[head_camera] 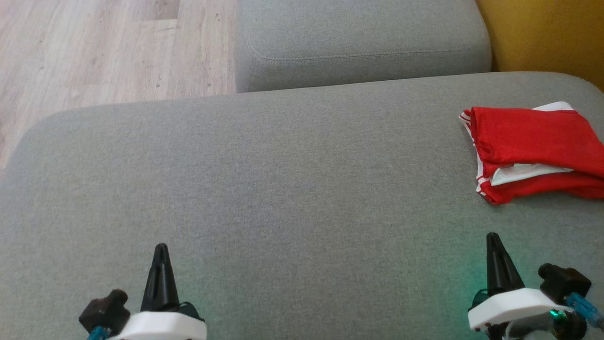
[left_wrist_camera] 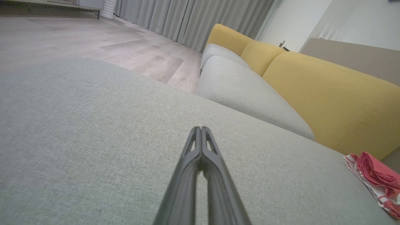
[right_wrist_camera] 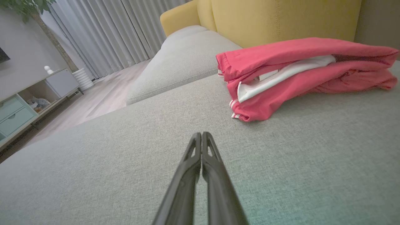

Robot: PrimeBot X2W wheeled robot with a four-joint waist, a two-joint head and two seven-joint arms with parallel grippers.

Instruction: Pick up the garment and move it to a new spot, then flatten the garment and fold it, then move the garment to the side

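Closest to the lens, low in the head view: left claw (head_camera: pixel 161 250) and right claw (head_camera: pixel 492 240), each with fingers pressed together and clamped on nothing, tips over the bare grey sofa seat (head_camera: pixel 283 165). Same in both wrist views: dark fingers shut tip to tip, no cloth between.

Farther out, off to the robot's right: red garment (head_camera: pixel 533 141) with white trim, lying on the seat near the yellow backrest (head_camera: pixel 542 33). Folded into a stacked bundle, layers showing along the near side. Runs off the right edge of the head view, so far end unseen there.

Well apart from the left claw. Near the right claw, ahead of it and a little to its right, not touching. Long axis across the seat, roughly left to right in the head view, crosswise to the way the right claw points.

Judged from the folded shape and the place at the side: fold likely done, shift aside done or nearly so. For any further move, better suited to the right arm. Open first, reach forward and rightward, take the near folded edge square-on rather than by a corner, to avoid spilling the layers.
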